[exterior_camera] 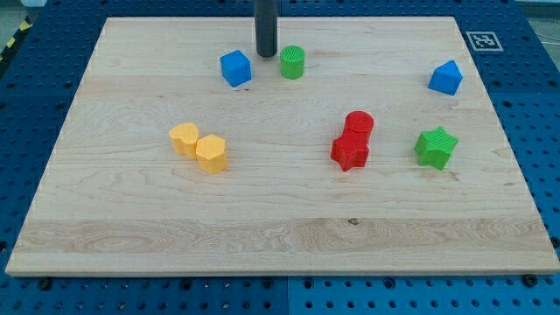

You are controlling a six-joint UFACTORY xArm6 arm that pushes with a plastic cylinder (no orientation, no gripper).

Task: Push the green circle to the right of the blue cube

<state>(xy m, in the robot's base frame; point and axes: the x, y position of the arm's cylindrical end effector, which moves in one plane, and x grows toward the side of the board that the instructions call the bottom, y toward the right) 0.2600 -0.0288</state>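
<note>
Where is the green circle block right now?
The green circle block sits near the top of the view, just right of my tip, with the blue cube on the tip's left.

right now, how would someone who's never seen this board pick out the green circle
Start at the wooden board's top edge, where my tip comes down near the middle. The green circle sits just to the view's right of my tip, with the blue cube on the tip's other side. It is a short round cylinder, unlike the spiky green star far lower right.
</note>
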